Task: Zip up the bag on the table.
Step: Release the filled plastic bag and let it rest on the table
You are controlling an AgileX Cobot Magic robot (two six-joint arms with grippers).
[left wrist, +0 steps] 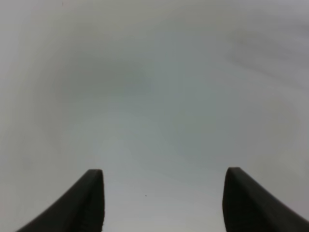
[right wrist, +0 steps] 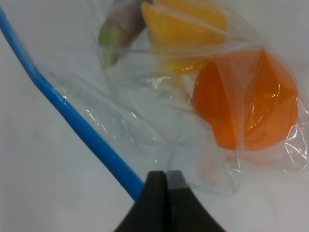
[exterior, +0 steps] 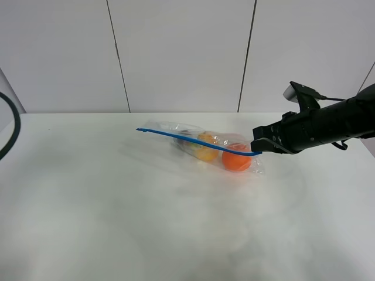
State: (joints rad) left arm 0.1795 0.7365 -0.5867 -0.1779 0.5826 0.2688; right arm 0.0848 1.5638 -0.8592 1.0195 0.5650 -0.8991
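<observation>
The bag (exterior: pixel 205 146) lies on the white table (exterior: pixel 117 205), right of middle, with orange, yellow and purple toy produce inside. Its blue zipper strip (exterior: pixel 187 139) runs from the bag's left end to my right gripper (exterior: pixel 258 149). The right gripper is shut on the bag's edge at the right end of that strip. In the right wrist view the closed gripper (right wrist: pixel 165 176) pinches the plastic beside the zipper strip (right wrist: pixel 72 118), with the orange piece (right wrist: pixel 251 106) close by. My left gripper (left wrist: pixel 164 170) is open and empty over bare table, out of the exterior view.
A black cable loop (exterior: pixel 13 126) hangs at the far left edge. A white panelled wall (exterior: pixel 181 52) stands behind the table. Bare tabletop surrounds the bag in front and to the left.
</observation>
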